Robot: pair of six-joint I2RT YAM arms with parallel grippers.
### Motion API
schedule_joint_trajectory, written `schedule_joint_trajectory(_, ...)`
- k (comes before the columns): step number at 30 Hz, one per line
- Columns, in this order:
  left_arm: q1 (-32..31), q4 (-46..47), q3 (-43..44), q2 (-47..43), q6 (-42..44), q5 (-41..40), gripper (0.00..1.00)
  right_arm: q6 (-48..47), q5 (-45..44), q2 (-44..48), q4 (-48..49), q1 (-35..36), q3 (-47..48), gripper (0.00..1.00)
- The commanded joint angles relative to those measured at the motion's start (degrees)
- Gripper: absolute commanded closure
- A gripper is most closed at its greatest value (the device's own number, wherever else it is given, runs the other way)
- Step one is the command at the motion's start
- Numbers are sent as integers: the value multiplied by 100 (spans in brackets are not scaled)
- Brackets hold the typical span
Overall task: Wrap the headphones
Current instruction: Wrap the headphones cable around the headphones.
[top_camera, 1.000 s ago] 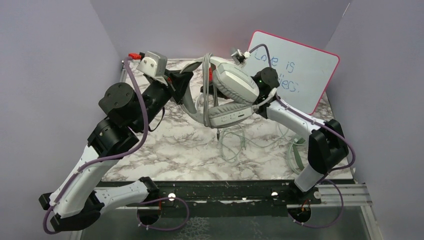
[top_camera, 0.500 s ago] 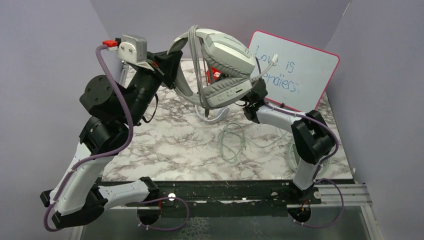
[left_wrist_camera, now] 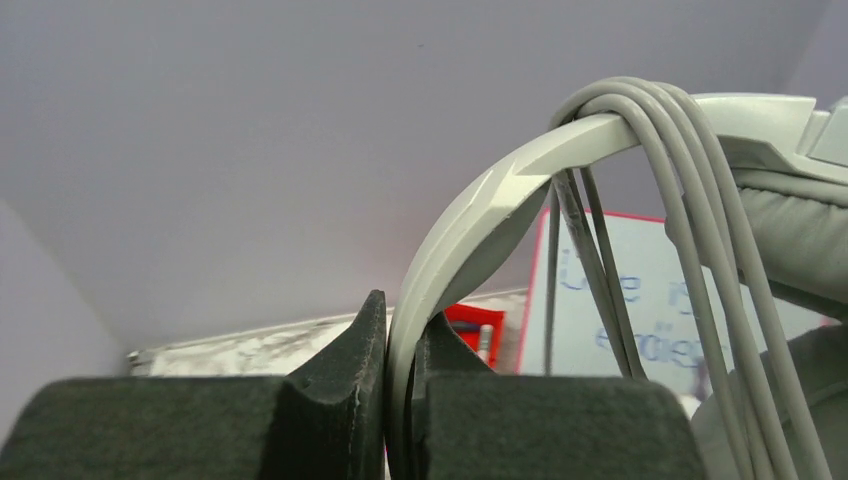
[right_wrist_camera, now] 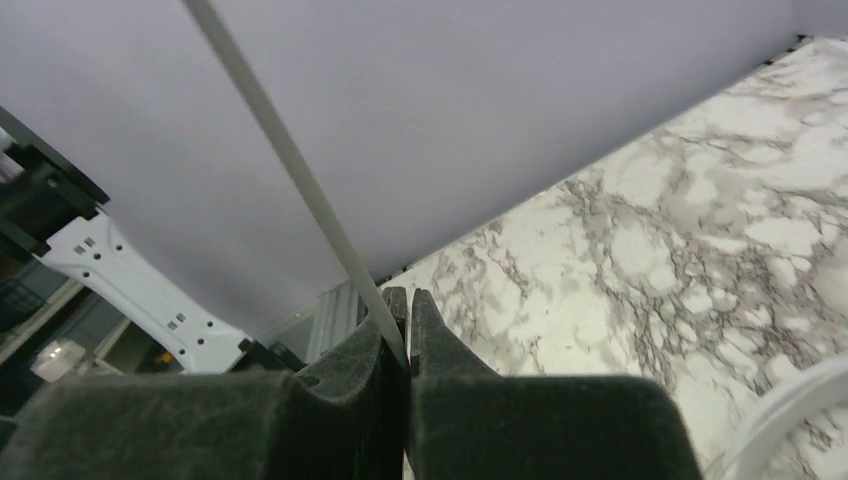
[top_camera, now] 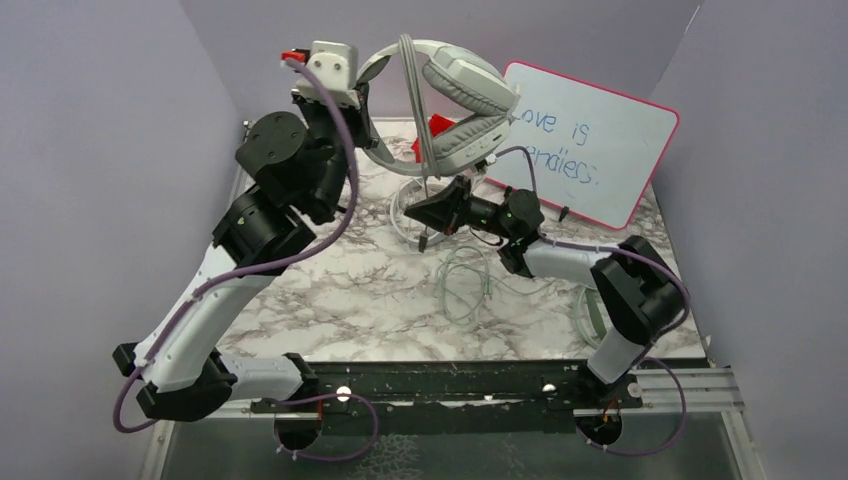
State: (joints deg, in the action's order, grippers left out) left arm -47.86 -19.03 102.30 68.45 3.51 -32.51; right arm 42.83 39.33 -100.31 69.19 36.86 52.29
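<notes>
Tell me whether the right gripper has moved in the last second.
Yes. The right gripper dropped from beside the whiteboard's bottom-left corner to below and left of it, shut on the headphone cable.

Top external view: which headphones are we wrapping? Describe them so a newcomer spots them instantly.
Find the pink-rimmed whiteboard at the back right. Just left of it, pale grey headphones hang in the air, headband clamped in the left gripper. These have cable looped over the headband.
</notes>
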Motion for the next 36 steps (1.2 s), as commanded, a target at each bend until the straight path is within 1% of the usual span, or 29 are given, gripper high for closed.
schedule_joint_trajectory(1, -5, 2199, 477, 165, 939, -1572, 100, -546, -245, 805, -1208, 188, -662, 100)
schedule_joint_trajectory(2, -5, 2467, 302, 198, 1107, -1620, 100, -604, -231, 900, -1381, 241, -663, 100)
schedule_joint_trajectory(4, -10, 2714, 139, 341, 1431, -1740, 100, -729, -210, 1177, -1715, 324, -663, 100)
schedule_joint_trajectory(6, -9, 2787, 120, 502, 1625, -2032, 100, -1054, -369, 1518, -2374, 420, -575, 100)
schedule_joint_trajectory(9, -8, 3256, -277, 546, 1829, -2148, 100, -1497, -517, 1909, -3263, 574, -445, 100)
schedule_joint_trajectory(12, 14, 3483, -307, 820, 2404, -2493, 100, -1867, -734, 2357, -4000, 694, -496, 100)
schedule_joint_trajectory(14, 137, 3388, -351, 959, 2549, -2528, 100, -2117, -779, 2647, -4588, 756, -439, 100)
schedule_joint_trajectory(17, 444, 2957, -575, 1102, 2334, -2459, 100, -2628, -861, 3115, -5454, 860, -312, 100)
schedule_joint_trajectory(19, 702, 2531, -822, 1116, 1972, -2274, 100, -2932, -880, 3364, -6072, 875, -122, 100)
schedule_joint_trajectory(22, 1154, 1961, -1280, 1020, 1326, -1542, 100, -3389, -926, 3663, -6842, 872, 223, 100)
schedule_joint_trajectory(24, 1333, 1532, -1463, 1011, 1089, -1089, 100, -3793, -1021, 3781, -7481, 868, 579, 100)
schedule_joint_trajectory(27, 1378, 1018, -1716, 1039, 1040, -204, 100, -4633, -884, 3815, -8015, 872, 1104, 100)
schedule_joint_trajectory(30, 1376, 430, -1849, 1042, 707, 506, 100, -5514, -692, 3716, -8367, 872, 1608, 100)
schedule_joint_trajectory(33, 1375, 253, -2132, 913, 518, 751, 100, -6200, -804, 3264, -9426, 870, 2615, 100)
schedule_joint_trajectory(36, 1375, 156, -2386, 748, 638, 987, 100, -6285, -1041, 2952, -10171, 867, 3249, 100)
